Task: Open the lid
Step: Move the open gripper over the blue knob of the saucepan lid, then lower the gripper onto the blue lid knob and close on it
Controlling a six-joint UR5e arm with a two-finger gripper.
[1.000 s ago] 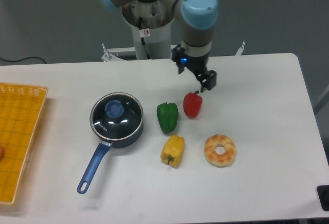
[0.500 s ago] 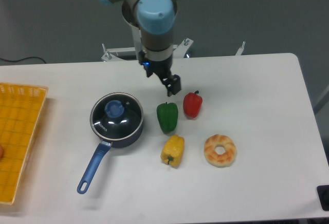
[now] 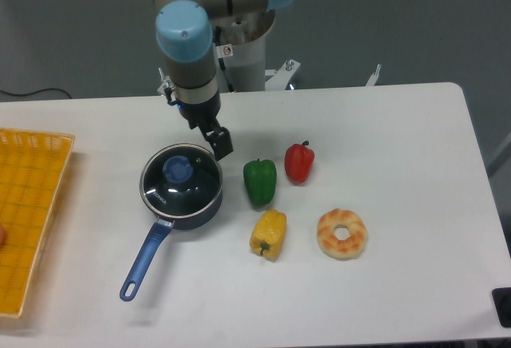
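Observation:
The lid [image 3: 183,182], clear glass with a silver rim and a blue centre knob [image 3: 176,168], sits flat on the dark blue saucepan [image 3: 172,212] left of the table's middle. My gripper [image 3: 219,145] hangs just above and right of the lid's rim, by its upper right edge, with nothing held. The dark fingers point down and right, and whether they are open or shut does not show.
A green pepper [image 3: 260,181], a red pepper [image 3: 299,163], a yellow pepper [image 3: 268,233] and a doughnut [image 3: 342,234] lie right of the saucepan. The pan's long blue handle [image 3: 144,259] points to the front left. A yellow basket [image 3: 28,212] stands at the left edge.
The arm has swung left, from above the red pepper, past the green pepper, to the lid's upper right edge. The lid and the other objects have not moved.

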